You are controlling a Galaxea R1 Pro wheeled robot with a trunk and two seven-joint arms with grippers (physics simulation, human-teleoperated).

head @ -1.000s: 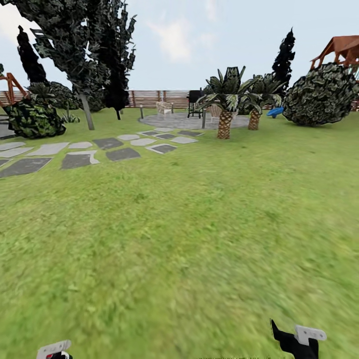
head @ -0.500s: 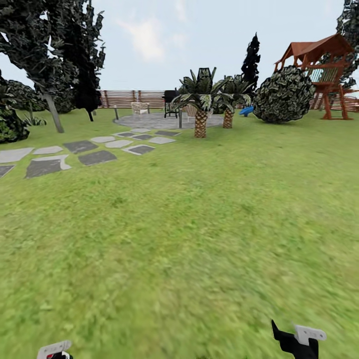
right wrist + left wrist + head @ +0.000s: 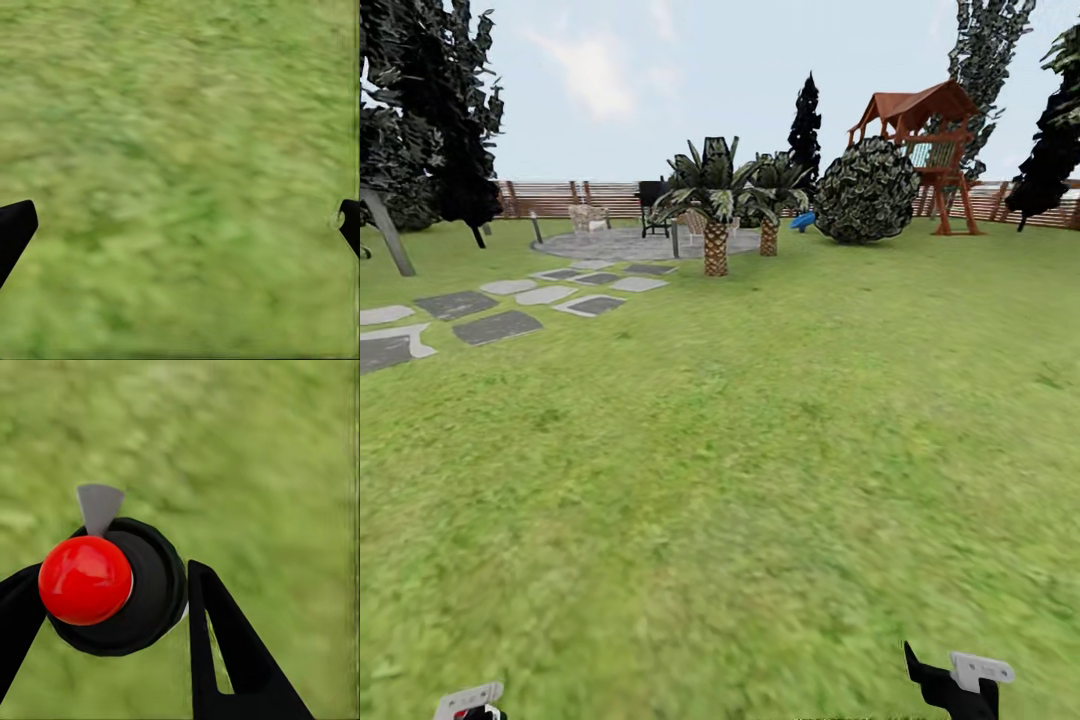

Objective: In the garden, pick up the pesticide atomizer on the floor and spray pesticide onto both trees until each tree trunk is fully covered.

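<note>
On the open lawn of the garden, head view: the floor (image 3: 740,480) is blurry green grass running back to grey stepping stones (image 3: 495,325), a paved circle with palm trees (image 3: 715,215), a round bush (image 3: 865,190), a red-roofed playset (image 3: 920,130) and a slatted fence (image 3: 550,197). Dark-leaved trees stand at both sides; none can be told for sure as one of the thick pale trunks of the task. The left pincer (image 3: 468,700) and right pincer (image 3: 945,665) sit at the lower edge, low over the grass.

Left wrist view: the left pincer (image 3: 112,577) is closed around the pesticide atomizer (image 3: 142,592), a dark round body with a glossy red ball (image 3: 84,580) on it and a grey wedge (image 3: 99,506) jutting out; both black fingers (image 3: 225,660) press its sides. Grass lies beyond.

Right wrist view: the right pincer (image 3: 180,217) is spread wide, its fingers at opposite edges, with nothing between them but grass.

Status, as a judgement: pick-up done, the atomizer being off the floor and in hand. Left to do: reach the first tree, cover its trunk, then do the second. No spray is seen yet.
</note>
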